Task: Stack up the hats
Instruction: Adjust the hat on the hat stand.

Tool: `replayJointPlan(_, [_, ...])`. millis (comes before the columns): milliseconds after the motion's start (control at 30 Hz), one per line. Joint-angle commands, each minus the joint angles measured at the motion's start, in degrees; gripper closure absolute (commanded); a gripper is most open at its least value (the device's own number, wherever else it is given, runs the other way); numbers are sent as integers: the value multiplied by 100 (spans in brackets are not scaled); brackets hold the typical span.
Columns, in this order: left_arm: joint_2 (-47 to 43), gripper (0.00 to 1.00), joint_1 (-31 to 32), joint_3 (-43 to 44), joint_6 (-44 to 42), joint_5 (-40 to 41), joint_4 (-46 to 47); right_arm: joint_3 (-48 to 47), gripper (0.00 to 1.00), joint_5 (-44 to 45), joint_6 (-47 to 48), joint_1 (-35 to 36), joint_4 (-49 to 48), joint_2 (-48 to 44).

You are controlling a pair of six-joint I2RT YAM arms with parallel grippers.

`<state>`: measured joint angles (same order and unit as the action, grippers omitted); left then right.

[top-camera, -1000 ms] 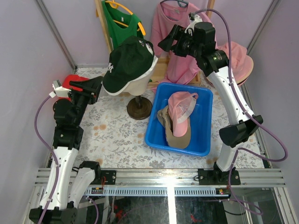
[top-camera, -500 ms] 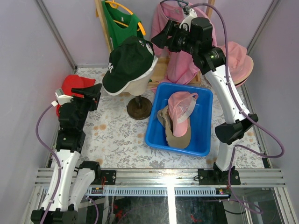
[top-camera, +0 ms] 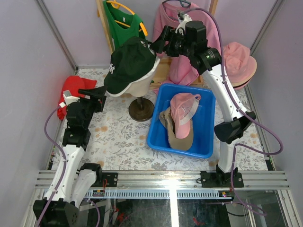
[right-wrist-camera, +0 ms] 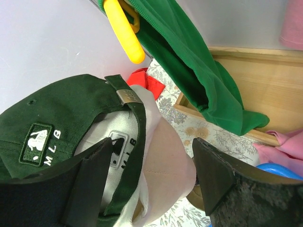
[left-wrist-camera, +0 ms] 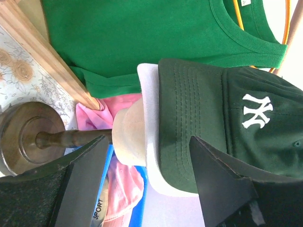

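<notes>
A dark green cap [top-camera: 129, 60] sits over a white cap [top-camera: 147, 80] on the cream mannequin head. In the blue bin [top-camera: 206, 124] lie a pink cap [top-camera: 183, 105] and a tan cap [top-camera: 180, 136]. A pink hat [top-camera: 239, 60] rests at the back right. My right gripper [top-camera: 157, 45] hovers open just behind the green cap [right-wrist-camera: 57, 118], its fingers [right-wrist-camera: 90, 184] either side of the cap's back edge. My left gripper [top-camera: 93, 96] is open and empty to the left of the stand, facing the green cap's brim [left-wrist-camera: 189, 118] from a short way off.
The mannequin's wooden stand base [top-camera: 141, 109] is left of the bin. A red cloth bundle [top-camera: 70, 91] lies at the far left. Green [top-camera: 122, 21] and pink [top-camera: 176, 28] shirts hang on a wooden rack at the back. Walls close in on both sides.
My right gripper has swung left and now sits close behind the green cap. My left arm has drawn toward the front and right, uncovering the red cloth.
</notes>
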<state>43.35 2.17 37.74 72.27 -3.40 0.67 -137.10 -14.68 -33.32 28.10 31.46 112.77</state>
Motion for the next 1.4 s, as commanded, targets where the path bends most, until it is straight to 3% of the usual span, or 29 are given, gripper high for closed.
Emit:
replayJointPlan(0, [225,30,-30,-127,254,-161,1155,-293,25,-119,133,109,-29,-11])
replayJointPlan(400, [662,34,-32,-710,1008,-404,3130,-277,26,-96,110,119,4,37])
replayJointPlan(533, [752,40,-28,-789,1069,-521,3740,-235,27,-114,98,132,15,39])
replayJointPlan(700, [979,57,-33,-794,1152,-802,4349,-186,27,-103,111,134,47,26])
replayJointPlan(800, [963,68,-32,-775,1143,-796,4428,-177,28,-97,124,128,79,15])
replayJointPlan(1233, [835,99,-28,-346,938,-801,4221,-300,28,-34,168,119,124,49])
replayJointPlan(1367, [734,100,-33,-171,979,-691,4145,-300,28,17,194,89,119,8])
